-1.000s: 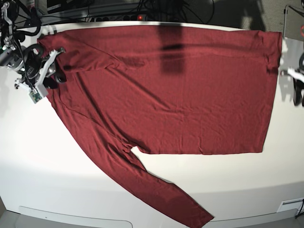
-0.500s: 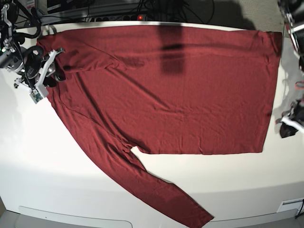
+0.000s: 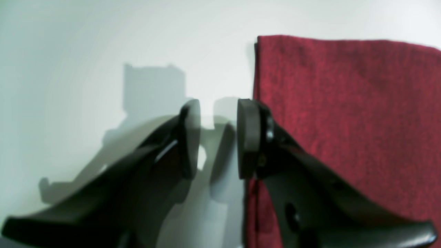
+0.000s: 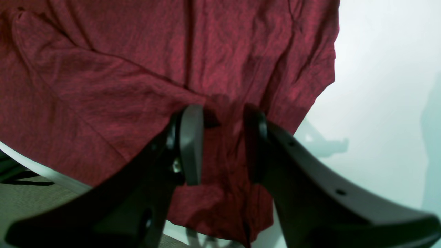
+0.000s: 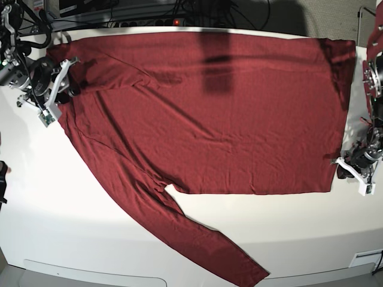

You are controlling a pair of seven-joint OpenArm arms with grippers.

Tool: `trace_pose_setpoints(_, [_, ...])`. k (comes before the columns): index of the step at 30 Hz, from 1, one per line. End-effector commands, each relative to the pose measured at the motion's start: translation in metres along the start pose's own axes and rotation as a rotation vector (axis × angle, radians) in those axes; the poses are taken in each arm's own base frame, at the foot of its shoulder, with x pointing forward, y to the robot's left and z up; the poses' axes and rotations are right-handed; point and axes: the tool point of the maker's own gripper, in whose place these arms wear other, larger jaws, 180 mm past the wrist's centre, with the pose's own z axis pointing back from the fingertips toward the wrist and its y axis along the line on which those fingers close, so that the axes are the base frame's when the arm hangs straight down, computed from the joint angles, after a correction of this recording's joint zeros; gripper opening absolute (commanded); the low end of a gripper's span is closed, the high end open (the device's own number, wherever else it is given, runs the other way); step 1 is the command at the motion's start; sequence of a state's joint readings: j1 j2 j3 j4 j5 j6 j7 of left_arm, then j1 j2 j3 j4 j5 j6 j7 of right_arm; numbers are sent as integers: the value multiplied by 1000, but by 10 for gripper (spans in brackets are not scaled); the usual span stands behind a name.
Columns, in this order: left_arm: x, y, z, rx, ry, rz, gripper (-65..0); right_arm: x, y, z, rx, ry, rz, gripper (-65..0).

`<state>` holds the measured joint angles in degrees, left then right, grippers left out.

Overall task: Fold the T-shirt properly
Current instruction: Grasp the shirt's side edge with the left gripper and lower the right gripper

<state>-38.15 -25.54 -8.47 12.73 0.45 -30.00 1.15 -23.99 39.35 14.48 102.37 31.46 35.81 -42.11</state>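
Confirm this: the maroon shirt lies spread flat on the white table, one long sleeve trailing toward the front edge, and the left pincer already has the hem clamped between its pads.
Not the clamp. The left wrist view shows the left pincer open, bare table between its pads, the T-shirt edge just beside one pad. The rest stands: the shirt lies spread, its sleeve trailing toward the front edge.

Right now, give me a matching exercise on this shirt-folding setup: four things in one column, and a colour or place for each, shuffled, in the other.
Things:
1. left tool
2. right tool
3. T-shirt
4. table

Descriptions:
A. white, lying under everything
B. dark red, spread out with one sleeve angled toward the near edge
C. over the cloth, with fabric showing all across the gap between its fingers
D. at the straight edge of the cloth, with bare surface showing between its fingers

Pairs: 1-D, 2-C, 3-B, 4-A
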Motion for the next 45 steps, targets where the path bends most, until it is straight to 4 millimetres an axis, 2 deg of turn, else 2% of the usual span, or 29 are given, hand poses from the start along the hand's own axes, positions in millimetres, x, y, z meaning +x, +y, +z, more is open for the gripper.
trace_pose_setpoints(1, [33,4,1,6,-80,-3,-469,10,-6,5,-16,-27,21,-448])
trace_pose_setpoints(9, [43,-32,-12,-55,-108,9,-469,9,-1,3,-7,-31,5,-448])
trace_pose_setpoints(14, [32,-48,-18,-69,-73,-37,-470,7,1,1,-1,-25,-6,-448])
trace_pose_setpoints(16, [32,-38,-19,-11,-68,-53,-470,6,1,1,-1,-18,-5,-448])
trace_pose_setpoints(22, [53,-17,-13,42,-132,-20,-469,6,1,1,-1,-18,-5,-448])
trace_pose_setpoints(27, [55,-18,-12,32,-145,-9,-469,7,1,1,-2,-21,-5,-448])
trace_pose_setpoints(35, [33,-21,-12,12,-99,-21,-470,7,1,1,-2,-21,-5,-448])
trace_pose_setpoints(40, [9,-22,-11,10,-52,-38,-470,6,1,1,-3,-18,-5,-448])
trace_pose_setpoints(45, [-18,-43,-16,-25,-1,-28,-470,7,1,1,-3,-21,-5,-448])
